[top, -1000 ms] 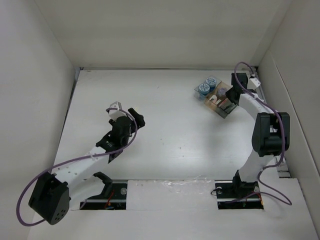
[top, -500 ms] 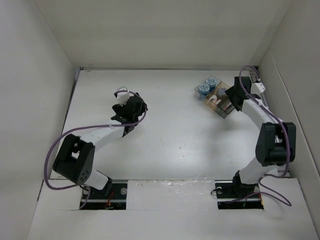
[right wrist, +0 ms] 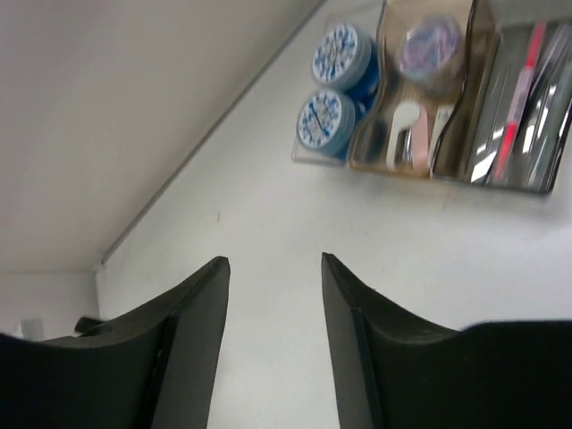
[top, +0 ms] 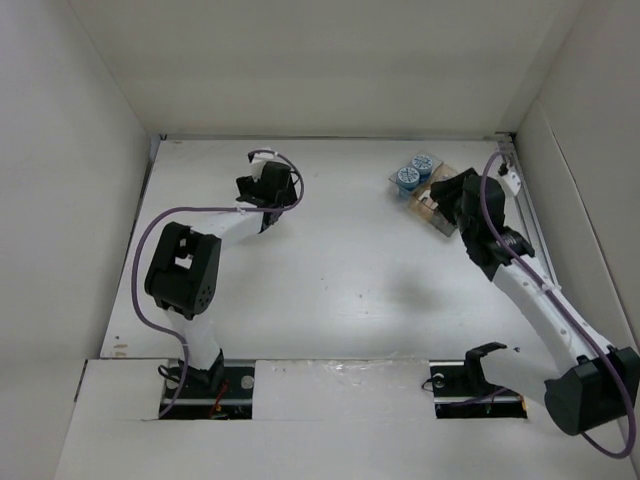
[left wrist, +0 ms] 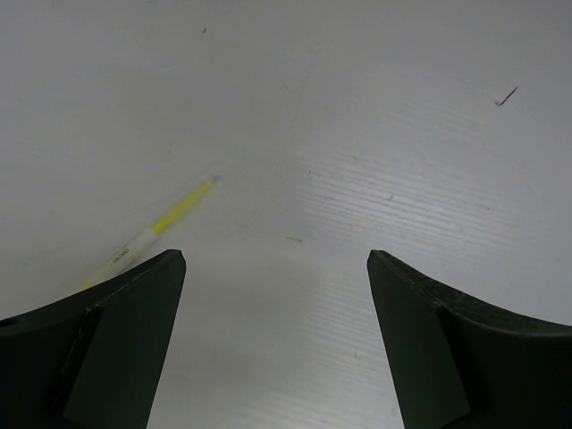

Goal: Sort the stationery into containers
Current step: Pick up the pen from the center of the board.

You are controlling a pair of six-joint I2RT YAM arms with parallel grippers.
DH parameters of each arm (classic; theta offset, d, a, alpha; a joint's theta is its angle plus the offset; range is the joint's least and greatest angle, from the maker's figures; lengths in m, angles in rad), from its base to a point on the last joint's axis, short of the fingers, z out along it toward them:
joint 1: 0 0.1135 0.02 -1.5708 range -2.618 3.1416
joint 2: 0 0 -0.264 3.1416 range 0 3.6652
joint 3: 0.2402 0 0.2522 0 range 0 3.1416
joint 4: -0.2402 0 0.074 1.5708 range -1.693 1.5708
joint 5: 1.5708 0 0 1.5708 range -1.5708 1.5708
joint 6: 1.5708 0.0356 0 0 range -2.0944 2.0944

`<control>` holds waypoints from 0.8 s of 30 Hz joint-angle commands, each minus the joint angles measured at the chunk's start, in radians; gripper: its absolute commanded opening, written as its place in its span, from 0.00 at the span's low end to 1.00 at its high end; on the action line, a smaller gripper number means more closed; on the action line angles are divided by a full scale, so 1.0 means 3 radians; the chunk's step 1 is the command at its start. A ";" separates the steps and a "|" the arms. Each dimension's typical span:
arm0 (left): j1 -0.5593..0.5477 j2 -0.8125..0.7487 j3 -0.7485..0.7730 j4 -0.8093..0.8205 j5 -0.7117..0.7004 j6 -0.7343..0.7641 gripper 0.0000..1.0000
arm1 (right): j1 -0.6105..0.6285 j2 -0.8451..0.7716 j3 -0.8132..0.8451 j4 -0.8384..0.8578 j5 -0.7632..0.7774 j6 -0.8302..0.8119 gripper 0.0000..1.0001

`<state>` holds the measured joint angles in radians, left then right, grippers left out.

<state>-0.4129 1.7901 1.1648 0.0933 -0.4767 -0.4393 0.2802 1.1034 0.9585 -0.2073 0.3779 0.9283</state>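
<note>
The clear organizer tray (top: 438, 226) stands at the far right of the table. In the right wrist view its clear end compartment holds two blue-and-white rolls (right wrist: 340, 55) (right wrist: 326, 118), also seen from above (top: 407, 178). A tan compartment (right wrist: 451, 116) holds small pale items. A smoky grey compartment holds an orange-red pen (right wrist: 518, 85) and grey pens (right wrist: 547, 98). My right gripper (right wrist: 273, 261) is open and empty, raised above the near-right part of the tray (top: 452, 196). My left gripper (left wrist: 277, 268) is open and empty over the far left-middle of the table (top: 268, 186). A slim yellow-and-white pen (left wrist: 170, 219) lies just beyond its left finger.
White walls enclose the table on the left, back and right. The back wall's foot runs close behind the tray (right wrist: 206, 134). A white ledge (top: 340, 400) covers the near edge by the arm bases.
My left arm swung from the near left toward the far wall, carrying its gripper farther away. My right arm stretched out and its gripper shifted left and nearer above the tray.
</note>
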 commanded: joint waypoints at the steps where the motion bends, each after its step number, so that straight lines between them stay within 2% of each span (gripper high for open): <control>1: 0.0042 0.0066 0.0146 -0.0213 0.0254 0.0614 0.81 | 0.0180 -0.0170 -0.0238 0.0149 -0.0165 -0.0042 0.49; 2: 0.0042 0.0067 0.0146 -0.0249 0.0194 0.0681 0.81 | 0.0211 -0.0246 -0.0280 0.0149 -0.0165 -0.0042 0.34; 3: 0.0113 0.0067 0.0146 -0.0300 0.0147 0.0808 0.81 | 0.0272 -0.0318 -0.0361 0.0149 -0.0206 -0.0042 0.26; 4: 0.0154 0.0036 0.0111 -0.0336 0.0111 0.0855 0.81 | 0.0273 -0.0319 -0.0362 0.0149 -0.0252 -0.0042 0.20; 6: 0.0256 -0.0004 0.0111 -0.0403 0.0126 0.0896 0.81 | 0.0309 -0.0426 -0.0479 0.0180 -0.0354 -0.0042 0.15; 8: 0.0429 -0.0041 0.0111 -0.0403 0.0254 0.0932 0.81 | 0.0400 -0.0492 -0.0546 0.0216 -0.0457 -0.0042 0.15; 10: 0.0497 -0.0005 0.0111 -0.0403 0.0346 0.1024 0.81 | 0.0431 -0.0569 -0.0587 0.0251 -0.0457 -0.0042 0.20; 16: 0.0497 0.0235 0.0386 -0.0730 0.0331 0.1244 0.78 | 0.0544 -0.0600 -0.0618 0.0282 -0.0554 -0.0072 0.30; 24: 0.0497 0.0312 0.0264 -0.0730 0.0576 0.1341 0.67 | 0.0733 -0.0508 -0.0557 0.0282 -0.0487 -0.0072 0.31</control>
<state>-0.2642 1.8965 1.2476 -0.1059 -0.3367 -0.0704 0.4805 0.9470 0.7715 -0.1707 0.2260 0.9184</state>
